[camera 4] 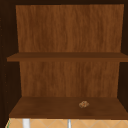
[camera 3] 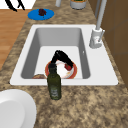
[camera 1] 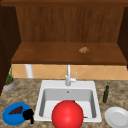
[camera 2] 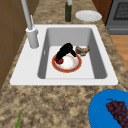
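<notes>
A bowl, red outside (camera 1: 67, 115) and white inside (camera 2: 67, 62), sits in the sink basin (camera 2: 72, 35). My right hand (camera 2: 65, 51) reaches down onto it, fingers curled over the rim into the bowl and thumb outside; the right side view shows the same hand (camera 3: 61, 57) on the bowl (camera 3: 71, 73). From the front a big red ball hides the bowl and most of that hand. My left hand (camera 1: 28, 115) hovers in the air at the edge of a blue plate (camera 1: 10, 117) of dark grapes (camera 1: 16, 110), fingers hanging loose and holding nothing. That left hand (camera 3: 15, 5) hangs off the counter's front edge.
A small brown item (camera 2: 82, 50) lies in the basin beside the bowl. The faucet (camera 1: 68, 76) stands behind the sink. A dark green bottle (camera 1: 106, 94) and a white plate (camera 1: 117, 117) are on the counter to the right, a potted plant (camera 1: 9, 82) at the left. A brown lump (camera 4: 84, 104) lies on the lower shelf.
</notes>
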You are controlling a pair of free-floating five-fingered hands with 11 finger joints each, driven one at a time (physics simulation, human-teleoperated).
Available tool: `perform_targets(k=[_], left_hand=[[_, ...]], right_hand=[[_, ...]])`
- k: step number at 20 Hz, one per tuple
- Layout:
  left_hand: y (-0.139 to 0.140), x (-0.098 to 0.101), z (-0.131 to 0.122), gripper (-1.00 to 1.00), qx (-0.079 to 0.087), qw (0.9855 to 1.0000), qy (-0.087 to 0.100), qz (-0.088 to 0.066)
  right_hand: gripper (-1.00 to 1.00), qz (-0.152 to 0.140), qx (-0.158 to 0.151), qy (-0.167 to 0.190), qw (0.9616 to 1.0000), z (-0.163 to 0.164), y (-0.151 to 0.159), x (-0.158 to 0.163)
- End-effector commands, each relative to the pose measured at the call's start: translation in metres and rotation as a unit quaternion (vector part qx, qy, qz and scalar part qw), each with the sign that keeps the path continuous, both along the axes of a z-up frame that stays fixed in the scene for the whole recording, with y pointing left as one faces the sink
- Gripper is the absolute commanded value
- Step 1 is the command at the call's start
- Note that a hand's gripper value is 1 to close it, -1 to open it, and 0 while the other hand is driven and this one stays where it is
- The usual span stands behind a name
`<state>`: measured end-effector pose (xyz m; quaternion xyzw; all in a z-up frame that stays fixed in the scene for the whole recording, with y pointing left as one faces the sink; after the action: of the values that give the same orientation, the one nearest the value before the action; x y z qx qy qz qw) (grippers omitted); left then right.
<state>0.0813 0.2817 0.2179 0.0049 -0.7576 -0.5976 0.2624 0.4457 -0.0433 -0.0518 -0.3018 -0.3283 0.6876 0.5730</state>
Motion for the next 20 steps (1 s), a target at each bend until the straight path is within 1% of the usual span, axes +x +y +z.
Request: perform_targets(k=[1,4,9,14,17,18,20], left_hand=[[0.000,0.000,0.000,0.00,0.000,1.0000,0.000,0.000],[0.000,0.000,0.000,0.00,0.000,1.0000,0.000,0.000],[0.000,0.000,0.000,0.00,0.000,1.0000,0.000,0.000],[0.000,0.000,0.000,0.00,0.000,1.0000,0.000,0.000],[0.000,0.000,0.000,0.00,0.000,1.0000,0.000,0.000],[0.000,0.000,0.000,0.00,0.000,1.0000,0.000,0.000],[0.000,0.000,0.000,0.00,0.000,1.0000,0.000,0.000]], right_hand=[[-1.00,0.000,0.003,0.051,0.9987,-0.012,-0.001,0.009],[-1.00,0.000,0.010,0.054,0.9985,-0.013,-0.002,0.027],[-1.00,0.001,0.018,0.048,0.9987,-0.017,-0.004,0.051],[-1.00,0.001,0.026,0.038,0.9989,-0.019,-0.004,0.064],[-1.00,0.002,0.026,0.025,0.9994,-0.001,-0.003,0.060],[-1.00,0.002,0.028,0.026,0.9993,0.005,-0.003,0.048],[-1.00,0.006,0.033,0.028,0.9991,0.014,-0.003,0.035]])
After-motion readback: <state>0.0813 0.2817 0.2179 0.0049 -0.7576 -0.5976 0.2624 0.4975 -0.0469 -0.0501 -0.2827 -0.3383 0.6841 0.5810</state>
